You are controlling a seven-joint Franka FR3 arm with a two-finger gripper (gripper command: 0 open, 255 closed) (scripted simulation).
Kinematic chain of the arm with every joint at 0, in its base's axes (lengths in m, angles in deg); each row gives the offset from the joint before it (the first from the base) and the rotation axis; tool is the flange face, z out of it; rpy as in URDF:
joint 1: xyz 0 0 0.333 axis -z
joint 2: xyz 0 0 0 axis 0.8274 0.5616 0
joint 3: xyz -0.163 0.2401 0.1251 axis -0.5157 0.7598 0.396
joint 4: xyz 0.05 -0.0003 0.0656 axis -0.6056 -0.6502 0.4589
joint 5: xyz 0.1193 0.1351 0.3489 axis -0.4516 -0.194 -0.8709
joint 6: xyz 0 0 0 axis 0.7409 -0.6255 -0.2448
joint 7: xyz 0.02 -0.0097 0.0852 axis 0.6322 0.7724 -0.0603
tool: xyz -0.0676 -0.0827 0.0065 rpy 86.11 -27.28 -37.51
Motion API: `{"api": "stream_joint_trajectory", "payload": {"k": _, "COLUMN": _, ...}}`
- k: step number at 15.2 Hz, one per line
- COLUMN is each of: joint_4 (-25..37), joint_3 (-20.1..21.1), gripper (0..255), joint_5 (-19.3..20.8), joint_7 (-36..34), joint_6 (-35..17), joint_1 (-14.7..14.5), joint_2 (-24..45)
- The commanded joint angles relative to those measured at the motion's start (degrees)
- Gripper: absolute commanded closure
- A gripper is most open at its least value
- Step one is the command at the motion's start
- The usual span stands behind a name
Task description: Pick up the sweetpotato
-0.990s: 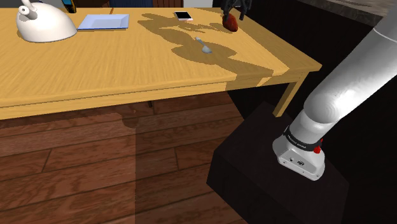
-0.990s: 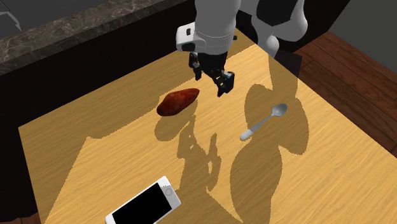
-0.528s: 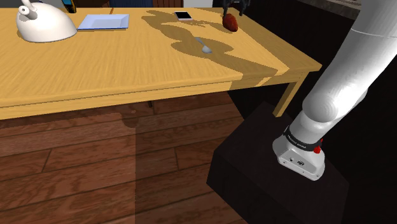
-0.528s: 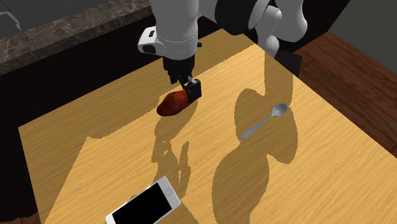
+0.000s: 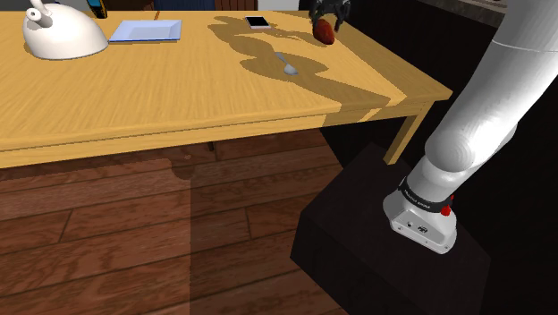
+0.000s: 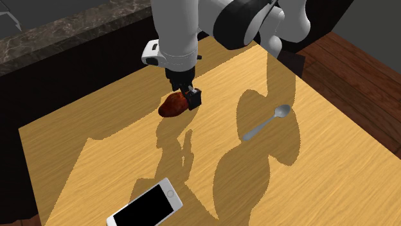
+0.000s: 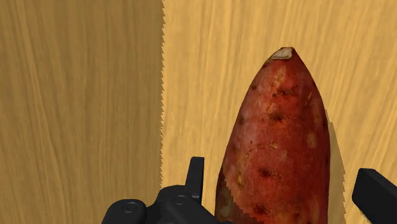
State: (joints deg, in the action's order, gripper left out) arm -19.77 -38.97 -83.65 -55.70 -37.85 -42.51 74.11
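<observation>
The sweet potato [image 7: 280, 146] is reddish-brown with a pale tip and lies flat on the wooden table [image 6: 321, 173]. In the wrist view its thick body sits between my two black fingers [image 7: 196, 180], with a narrow gap on each side. My gripper [image 7: 286, 191] is open and straddles it. In the second exterior view the gripper [image 6: 188, 96] is low over the end of the sweet potato [image 6: 171, 106] nearest the spoon. The shoulder view has the gripper [image 5: 329, 12] right over the sweet potato [image 5: 325, 33] at the table's far corner.
A metal spoon [image 6: 265, 123] lies a short way from the sweet potato, and a phone [image 6: 145, 207] lies farther along the table. A white teapot-like dish [image 5: 63, 34] and a pale blue tray [image 5: 145, 30] stand at the shoulder view's left. A dark stone counter [image 6: 64, 32] borders the table.
My gripper moved away from the spoon, over to the sweet potato, and came down around its end. The sweet potato, spoon and phone have not moved.
</observation>
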Motion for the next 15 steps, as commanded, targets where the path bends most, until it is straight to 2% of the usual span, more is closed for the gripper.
{"api": "stream_joint_trajectory", "payload": {"k": 1, "joint_4": -0.6, "joint_3": 0.0, "gripper": 0, "joint_5": 0.0, "joint_7": 0.0, "joint_6": -0.7, "joint_1": 0.0, "joint_2": 0.0}}
{"api": "stream_joint_trajectory", "payload": {"k": 2, "joint_4": -0.6, "joint_3": 0.0, "gripper": 255, "joint_5": 0.0, "joint_7": 0.1, "joint_6": -0.7, "joint_1": 0.0, "joint_2": 0.1}}
{"api": "stream_joint_trajectory", "payload": {"k": 11, "joint_4": -0.6, "joint_3": 0.0, "gripper": 255, "joint_5": 0.0, "joint_7": 0.0, "joint_6": -0.7, "joint_1": 0.0, "joint_2": 0.0}}
{"api": "stream_joint_trajectory", "payload": {"k": 15, "joint_4": 2.5, "joint_3": 0.0, "gripper": 255, "joint_5": 0.0, "joint_7": 0.0, "joint_6": 2.4, "joint_1": 0.0, "joint_2": 0.1}}
